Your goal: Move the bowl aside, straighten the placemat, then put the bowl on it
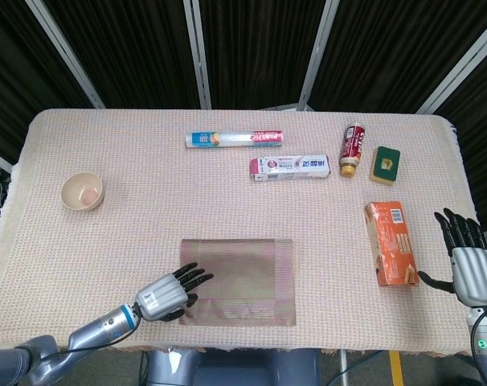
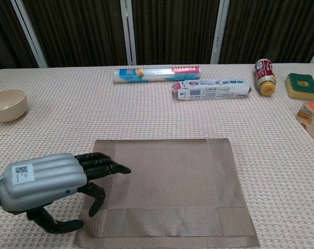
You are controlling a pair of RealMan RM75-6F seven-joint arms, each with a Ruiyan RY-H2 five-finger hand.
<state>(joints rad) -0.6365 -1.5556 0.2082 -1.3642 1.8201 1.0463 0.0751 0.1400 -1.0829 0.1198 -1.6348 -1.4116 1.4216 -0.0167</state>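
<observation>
- The bowl point(image 1: 83, 191) sits far left of the placemat point(image 1: 239, 280), something small and pinkish inside.
- Left hand point(image 1: 167, 293) rests spread on the placemat's left edge, holding nothing.
- Right hand point(image 1: 467, 261) hangs spread, empty.

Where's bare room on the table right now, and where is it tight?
Open cloth lies between the bowl and the placemat, and across the middle between the placemat and the orange box. The mat is bare apart from the left hand at its left edge. The far side is crowded: roll, toothpaste box, bottle, sponge. The right hand flanks the orange box.
</observation>
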